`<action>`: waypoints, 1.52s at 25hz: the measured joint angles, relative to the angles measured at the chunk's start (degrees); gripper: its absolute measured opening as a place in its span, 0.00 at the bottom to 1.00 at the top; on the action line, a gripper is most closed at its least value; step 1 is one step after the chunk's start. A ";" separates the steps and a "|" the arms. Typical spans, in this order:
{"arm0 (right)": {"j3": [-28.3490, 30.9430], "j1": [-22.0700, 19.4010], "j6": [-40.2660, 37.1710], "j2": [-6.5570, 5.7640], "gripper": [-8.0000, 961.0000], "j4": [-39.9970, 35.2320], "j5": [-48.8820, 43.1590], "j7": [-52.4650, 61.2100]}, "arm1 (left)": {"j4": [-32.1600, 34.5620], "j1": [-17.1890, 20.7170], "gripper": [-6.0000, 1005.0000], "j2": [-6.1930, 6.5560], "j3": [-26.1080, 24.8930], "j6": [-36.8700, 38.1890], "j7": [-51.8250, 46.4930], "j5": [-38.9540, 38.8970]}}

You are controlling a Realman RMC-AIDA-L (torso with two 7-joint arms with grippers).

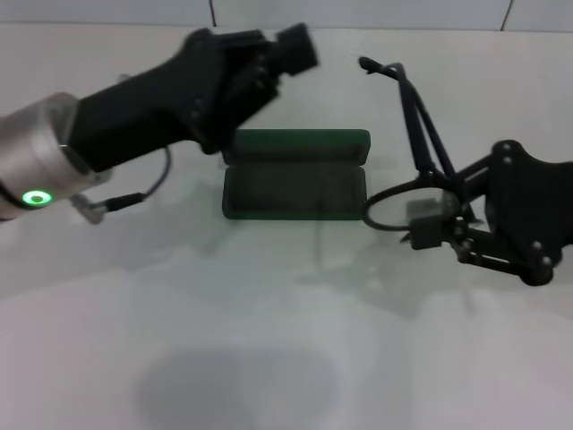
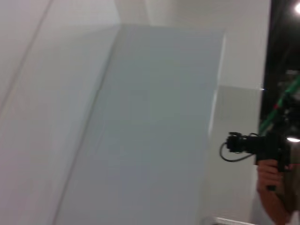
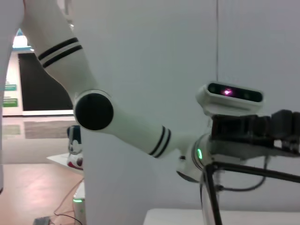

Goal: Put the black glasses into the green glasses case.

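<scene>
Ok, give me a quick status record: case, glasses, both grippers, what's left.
case: green case lying open on the table, lid folded back, nothing inside
glasses: black glasses held off the table beside the case's right end, temples unfolded and pointing away from the robot
right gripper: right gripper shut on the glasses' frame at the lens
left gripper: left gripper raised above the case's far left corner, holding nothing visible
left to do: glasses not yet in the case
</scene>
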 joint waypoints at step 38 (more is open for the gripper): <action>-3.65 2.72 0.06 0.14 0.12 4.97 5.19 -3.90 | -4.58 -2.60 0.05 -0.17 16.28 -0.70 4.46 -6.10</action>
